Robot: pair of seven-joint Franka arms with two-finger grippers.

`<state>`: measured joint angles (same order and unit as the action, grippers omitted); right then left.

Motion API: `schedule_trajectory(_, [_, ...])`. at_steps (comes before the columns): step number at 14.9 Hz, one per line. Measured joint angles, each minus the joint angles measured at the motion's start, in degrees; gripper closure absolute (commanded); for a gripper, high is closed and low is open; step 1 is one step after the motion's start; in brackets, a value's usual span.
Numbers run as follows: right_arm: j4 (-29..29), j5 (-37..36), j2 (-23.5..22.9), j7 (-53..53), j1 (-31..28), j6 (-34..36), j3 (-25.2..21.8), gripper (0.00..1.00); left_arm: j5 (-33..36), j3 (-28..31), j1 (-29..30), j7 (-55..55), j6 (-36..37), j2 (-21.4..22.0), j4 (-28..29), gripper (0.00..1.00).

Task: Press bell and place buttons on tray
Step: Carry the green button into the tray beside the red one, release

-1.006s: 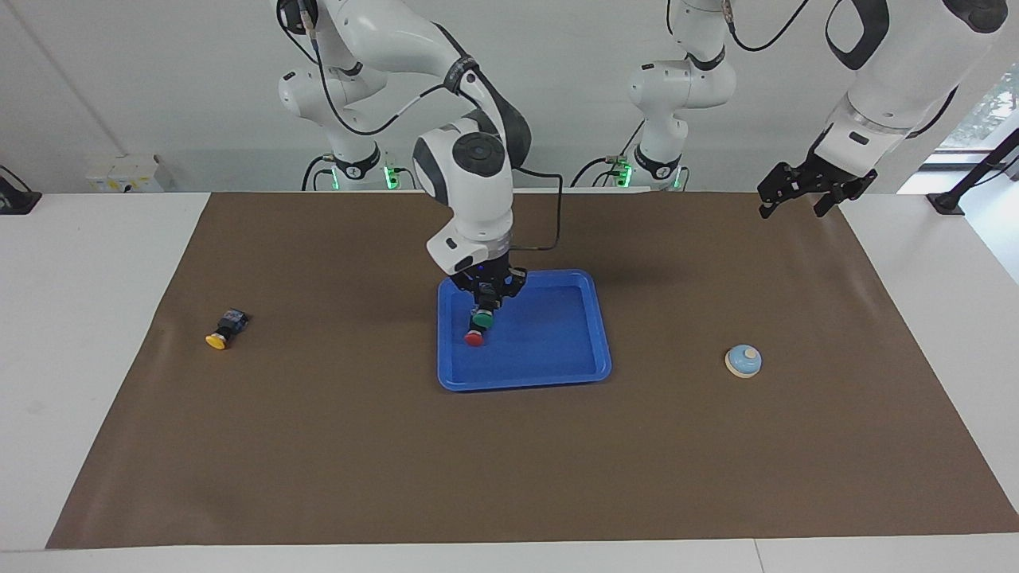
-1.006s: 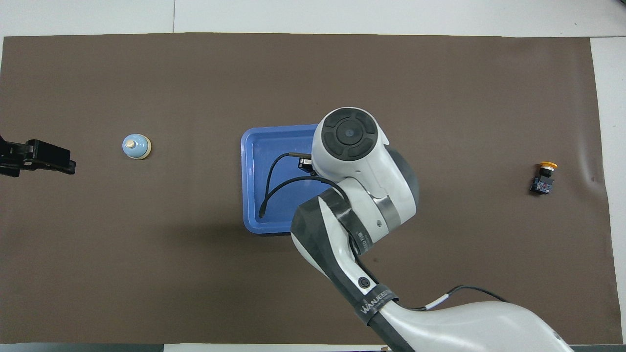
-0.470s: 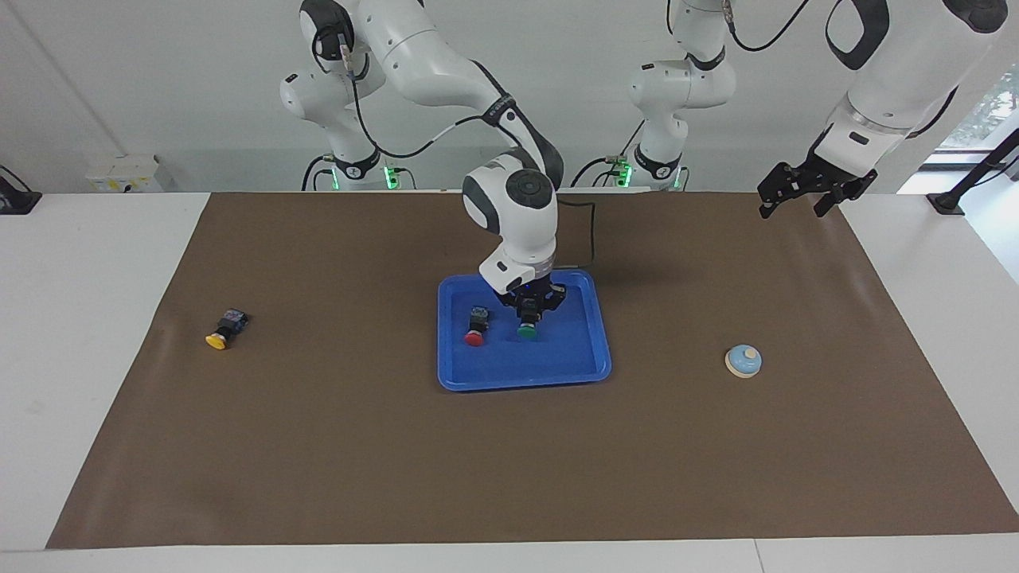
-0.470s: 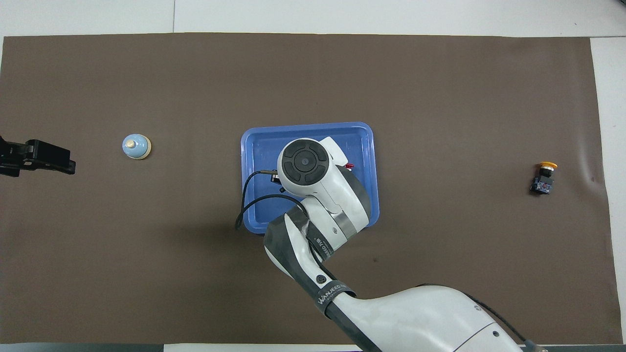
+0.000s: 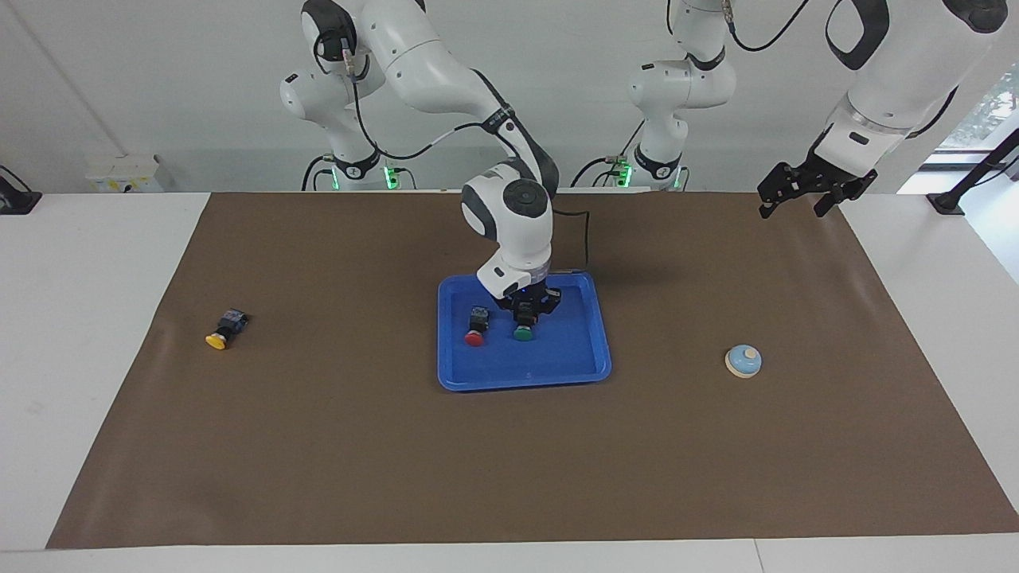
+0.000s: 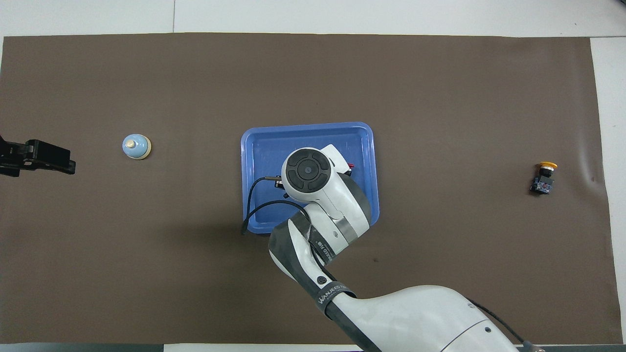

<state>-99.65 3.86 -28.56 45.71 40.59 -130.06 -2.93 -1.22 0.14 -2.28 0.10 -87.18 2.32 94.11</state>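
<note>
The right gripper (image 5: 523, 318) is low inside the tray (image 5: 570, 368), and its fingers are clamped on the black body of the green button (image 5: 523, 333). This button is in the tray's middle part, its round green cap pointing away from the robots. Just beside it, toward the right arm's end of the tray, lies the red button (image 5: 475, 329), also with a black body and its red cap pointing the same way; the two do not touch. The tray is bright blue, flat and rectangular, with rounded corners and a raised rim, and it lies in the centre of the brown mat (image 5: 350, 446).

The yellow button (image 5: 222, 330) lies on its side on the mat, near the mat's edge at the right arm's end. The bell (image 5: 743, 360), a light blue dome with a pale knob and a cream base, stands toward the left arm's end.

The left gripper (image 5: 790, 205) waits in the air over the middle of the mat's short edge at that end, its fingers apart and holding nothing.
</note>
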Motion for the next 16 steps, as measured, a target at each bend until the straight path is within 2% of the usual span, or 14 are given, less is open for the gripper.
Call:
schedule_trajectory(1, [0.00,0.00,0.00,0.00,0.00,0.00,-0.01,0.01,0.00,0.00,0.00,0.00,0.00,0.00,0.00,0.00])
schedule_trajectory(6, [0.25,0.00,0.14,2.14,-0.04,0.64,-0.20,0.00,0.00,0.00,0.00,0.00,0.00,0.00,0.00,0.00])
schedule_trajectory(10, [3.31,0.00,1.37,2.33,-0.72,7.05,-0.92,0.00,0.00,0.00,0.00,0.00,0.00,0.00,0.00,0.00])
schedule_trajectory(12, [4.14,0.00,3.72,2.31,-3.12,10.27,-1.30,0.00,0.00,0.00,0.00,0.00,0.00,0.00,0.00,0.00])
schedule_trajectory(16, [4.34,-0.18,10.38,-3.04,-12.40,19.01,-1.50,0.00,0.00,0.00,0.00,0.00,0.00,0.00,0.00,0.00])
